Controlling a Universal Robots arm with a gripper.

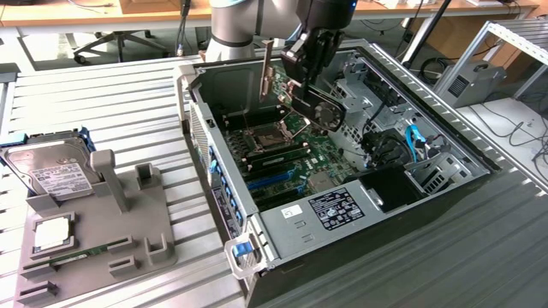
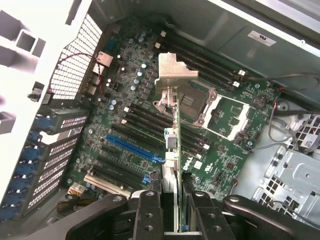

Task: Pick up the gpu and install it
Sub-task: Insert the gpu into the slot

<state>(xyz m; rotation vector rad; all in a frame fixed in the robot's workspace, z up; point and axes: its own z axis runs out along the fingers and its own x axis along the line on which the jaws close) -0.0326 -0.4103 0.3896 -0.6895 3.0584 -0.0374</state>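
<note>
Over the motherboard (image 2: 222, 162), gpu (image 2: 173, 80) edge-on in gripper (image 2: 176, 202)

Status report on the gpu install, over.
Jaws shut on gpu, hanging over motherboard in open case. Not seated yet. Slots below look unobstructed.

I'm working in a robotics lab: a slatted metal bench (image 1: 102, 109), an opened computer case (image 1: 291, 221), wooden desks (image 1: 86, 14) and an office chair (image 1: 120, 42) behind.
</note>
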